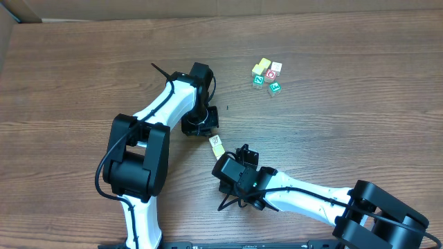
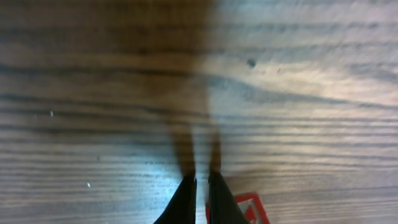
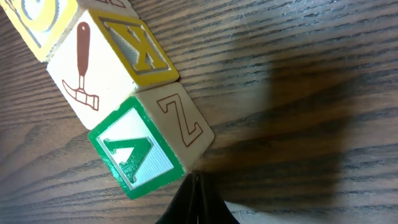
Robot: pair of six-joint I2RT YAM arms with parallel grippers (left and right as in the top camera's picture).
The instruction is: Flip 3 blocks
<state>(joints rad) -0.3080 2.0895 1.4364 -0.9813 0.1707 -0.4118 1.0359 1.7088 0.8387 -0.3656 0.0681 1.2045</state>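
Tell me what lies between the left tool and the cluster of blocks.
Overhead view: only bare table between the left tool and the cluster of blocks, save one small dark speck.

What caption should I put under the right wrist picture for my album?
Shut right gripper at the corner of the green A block, hammer block beside it, on the wooden table.

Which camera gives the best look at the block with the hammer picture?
Right wrist: the hammer block sits close in the upper left, with its hammer and K faces easy to read. Overhead, the blocks are too small to tell which one it is. Left wrist shows none of it.
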